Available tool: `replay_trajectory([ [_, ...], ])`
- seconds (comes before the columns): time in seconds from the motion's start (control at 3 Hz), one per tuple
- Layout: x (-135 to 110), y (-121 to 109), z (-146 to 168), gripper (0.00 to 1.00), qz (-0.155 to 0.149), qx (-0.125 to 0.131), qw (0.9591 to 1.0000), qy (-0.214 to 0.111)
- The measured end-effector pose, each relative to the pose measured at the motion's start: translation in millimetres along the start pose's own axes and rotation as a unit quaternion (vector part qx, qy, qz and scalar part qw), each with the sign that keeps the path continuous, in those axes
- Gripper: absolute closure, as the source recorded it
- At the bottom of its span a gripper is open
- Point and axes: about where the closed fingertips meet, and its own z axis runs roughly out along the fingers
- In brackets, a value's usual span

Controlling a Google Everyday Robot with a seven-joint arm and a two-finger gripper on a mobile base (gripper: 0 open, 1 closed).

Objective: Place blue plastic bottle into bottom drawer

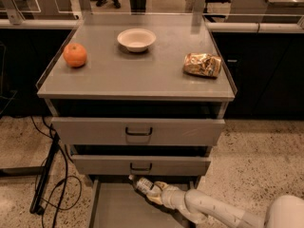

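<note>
The bottom drawer (118, 208) is pulled out at the foot of the grey cabinet, its flat grey floor showing. The blue plastic bottle (141, 183) lies tilted low over the drawer's back right part, white cap pointing up left, just below the middle drawer's front. My gripper (154, 192) reaches in from the lower right on a white arm and is shut on the bottle's lower end. Whether the bottle touches the drawer floor I cannot tell.
On the cabinet top sit an orange (75, 54), a white bowl (136, 39) and a crumpled gold foil bag (203, 64). The two upper drawers (137, 132) with dark handles stand slightly out. Black cables (52, 184) lie on the floor at left.
</note>
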Motion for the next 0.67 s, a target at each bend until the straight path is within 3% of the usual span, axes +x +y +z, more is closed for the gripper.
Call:
replay_trajectory([
  [0.67,0.2,4.2,2.6,1.0,-0.007,-0.005,1.0,0.0],
])
